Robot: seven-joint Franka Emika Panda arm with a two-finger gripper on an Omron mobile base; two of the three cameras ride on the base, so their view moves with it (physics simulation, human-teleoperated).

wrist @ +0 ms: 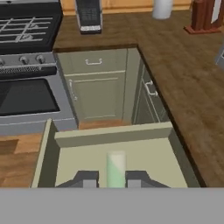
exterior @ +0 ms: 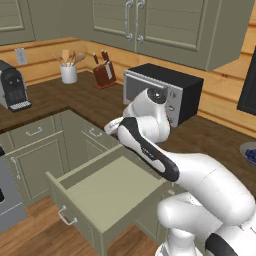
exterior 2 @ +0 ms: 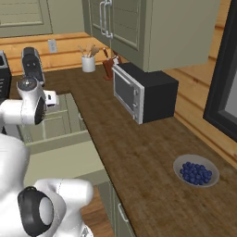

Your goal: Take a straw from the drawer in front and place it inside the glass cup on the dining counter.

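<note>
**A:** Where does the gripper (wrist: 112, 178) stand?

**B:** In the hand view its two dark fingertips (wrist: 87, 178) rise at the bottom, over the open drawer (wrist: 48, 153). Between them stands a pale, greenish-white upright stick, the straw (wrist: 116, 168). The fingers are clenched on it, one tip on each side.

**A:** So the straw is off the drawer floor?

**B:** Its top end shows against the drawer's pale inside, near the middle of the drawer's width. Whether its lower end touches the floor cannot be told; that part is hidden.

**A:** And the drawer itself?

**B:** Pulled well out from the sage-green cabinets. In the left base view its front panel with the small silver handle (exterior: 66, 217) faces the lower left, and the white arm (exterior: 150, 145) reaches over the drawer's back right corner. The floor of the drawer that shows there is bare.

**A:** What lies around it?

**B:** The dark wooden worktop (exterior 2: 139, 157) runs along the right edge of the drawer. On it sit a black microwave (exterior 2: 143, 92), a knife block (exterior: 104, 72), a white crock of wooden utensils (exterior: 69, 72) towards the back corner, and a coffee machine (exterior: 12, 86) at the left end. A bowl of blueberries (exterior 2: 196, 170) rests nearer the worktop's right edge. In the hand view a stove (wrist: 26, 65) stands left of the corner cabinets.
</note>
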